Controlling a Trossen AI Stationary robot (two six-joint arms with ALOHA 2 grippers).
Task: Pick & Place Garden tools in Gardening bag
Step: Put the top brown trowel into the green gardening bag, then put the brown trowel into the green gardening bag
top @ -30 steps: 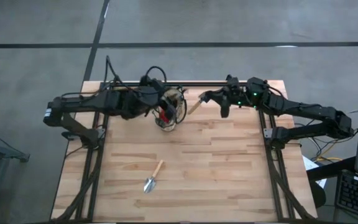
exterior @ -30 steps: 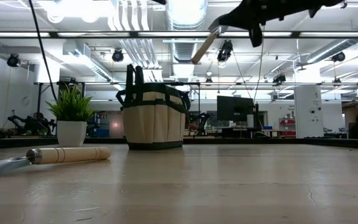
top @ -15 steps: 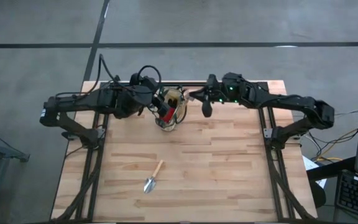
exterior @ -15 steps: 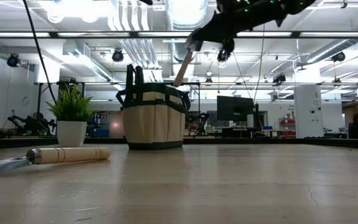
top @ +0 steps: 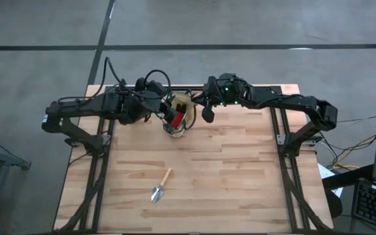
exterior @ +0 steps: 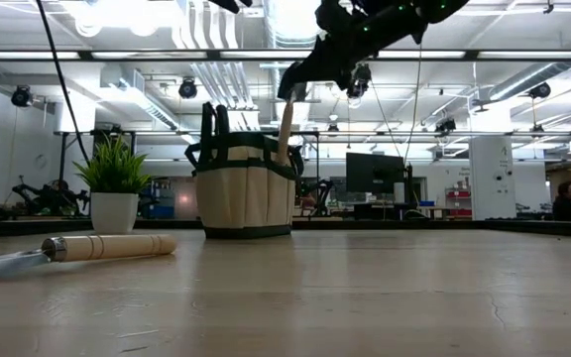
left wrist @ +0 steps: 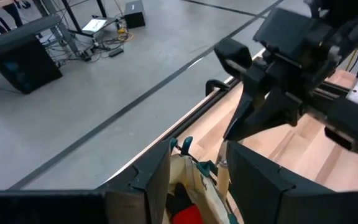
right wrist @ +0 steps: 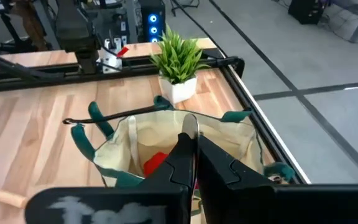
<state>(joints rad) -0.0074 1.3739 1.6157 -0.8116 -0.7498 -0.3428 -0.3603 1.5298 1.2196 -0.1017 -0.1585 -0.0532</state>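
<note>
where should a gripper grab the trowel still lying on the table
Grip the trowel around its wooden handle, coming straight down from above. It lies flat on the table with nothing close by; the handle is straight and round, while the metal blade is thin and flat.

Gardening bag (right wrist: 241, 146): beige fabric, dark green trim and handles. Red item (right wrist: 155, 162) inside. Trowel (top: 160, 187): grey blade, pale wooden handle. Counter (top: 240, 170): light striped wood. Potted plant (right wrist: 178, 59): green, white pot.
</note>
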